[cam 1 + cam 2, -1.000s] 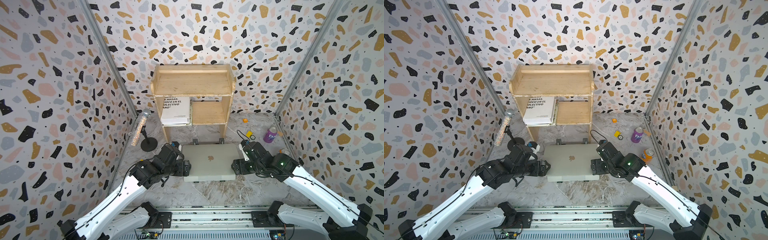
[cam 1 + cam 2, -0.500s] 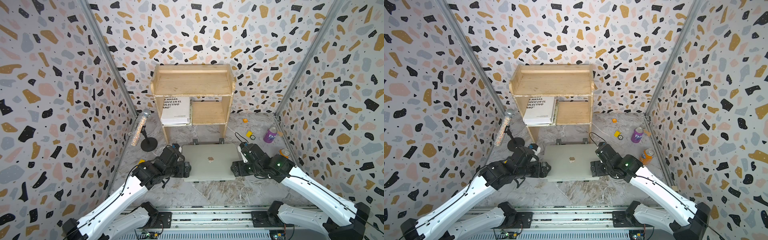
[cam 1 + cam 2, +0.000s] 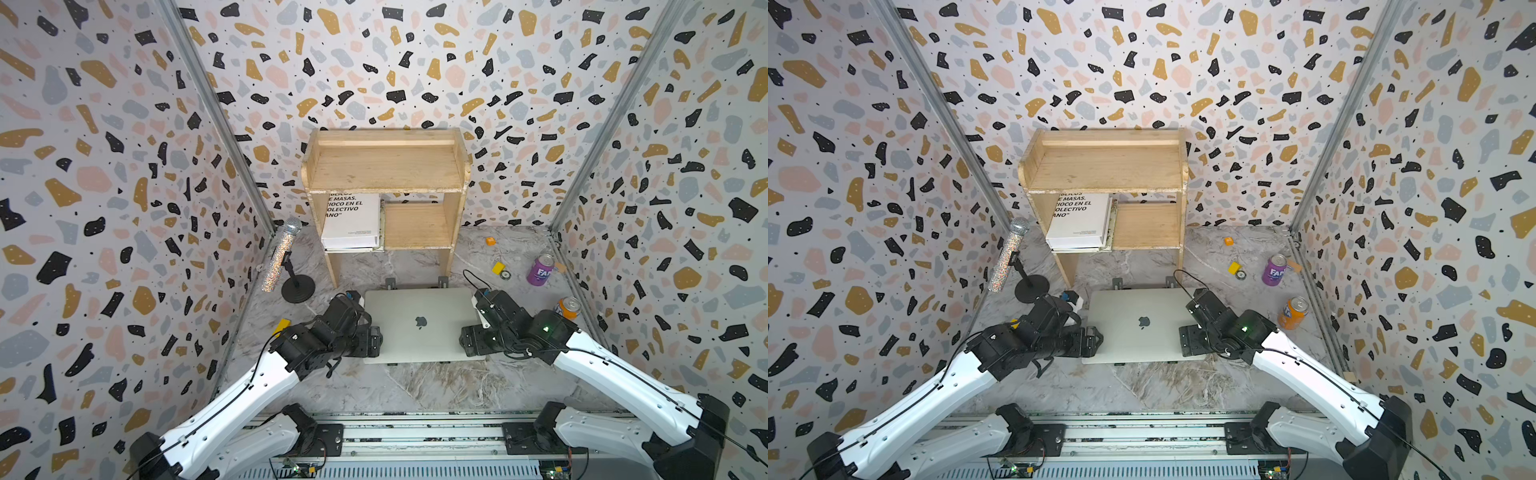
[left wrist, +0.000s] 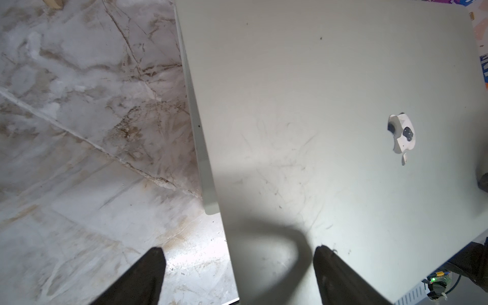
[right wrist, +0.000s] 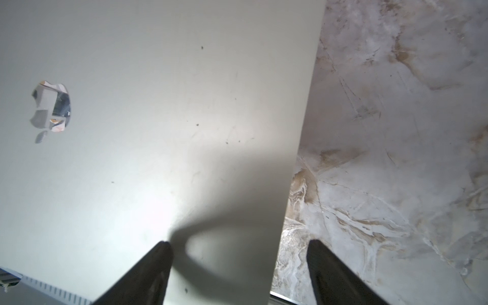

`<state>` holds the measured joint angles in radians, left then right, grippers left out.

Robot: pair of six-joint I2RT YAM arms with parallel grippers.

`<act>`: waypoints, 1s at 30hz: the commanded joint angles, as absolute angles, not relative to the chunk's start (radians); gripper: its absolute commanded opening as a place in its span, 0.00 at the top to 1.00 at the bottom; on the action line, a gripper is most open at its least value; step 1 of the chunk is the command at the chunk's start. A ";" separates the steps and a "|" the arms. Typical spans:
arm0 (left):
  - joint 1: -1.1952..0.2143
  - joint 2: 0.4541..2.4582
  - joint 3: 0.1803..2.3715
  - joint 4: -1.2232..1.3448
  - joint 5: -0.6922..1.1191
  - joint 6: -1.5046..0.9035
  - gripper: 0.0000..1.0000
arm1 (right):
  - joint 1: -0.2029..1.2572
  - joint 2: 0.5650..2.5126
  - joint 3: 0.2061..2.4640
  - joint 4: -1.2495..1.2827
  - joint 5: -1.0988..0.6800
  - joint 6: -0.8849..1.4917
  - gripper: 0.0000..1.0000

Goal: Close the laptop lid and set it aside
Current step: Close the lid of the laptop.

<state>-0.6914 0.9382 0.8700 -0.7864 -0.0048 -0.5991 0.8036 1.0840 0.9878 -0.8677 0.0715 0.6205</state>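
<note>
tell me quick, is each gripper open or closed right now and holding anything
left gripper: open, holding nothing, jaws straddling a side edge of the laptop lid.
right gripper: open, holding nothing, straddling the opposite edge.

Three white walls speckled with black, ochre, pink and grey terrazzo chips (image 3: pixel 415 62) box the scene in, joined at the back corners by slanting grey metal strips (image 3: pixel 227 137). Down below there's a grey-white marble-veined floor (image 3: pixel 1183 386), scuffed brown in patches and bright under even light. Against the back wall stands a small pale wooden shelf unit (image 3: pixel 384 166), with a raised rim on top and one lower shelf.
</note>
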 commanded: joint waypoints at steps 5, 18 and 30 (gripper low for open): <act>-0.697 0.947 0.839 -0.739 -0.011 -0.605 0.10 | 0.808 1.111 0.961 -0.861 0.097 0.609 0.15; -0.697 0.973 0.789 -0.699 -0.016 -0.610 0.09 | 0.808 1.135 0.932 -0.835 0.109 0.600 0.15; -0.697 0.991 0.740 -0.656 -0.020 -0.619 0.10 | 0.808 1.162 0.924 -0.817 0.114 0.592 0.15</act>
<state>-0.6914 0.9783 0.7612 -0.6849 -0.0086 -0.6144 0.8047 1.1511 0.9344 -0.8127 0.0849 0.6014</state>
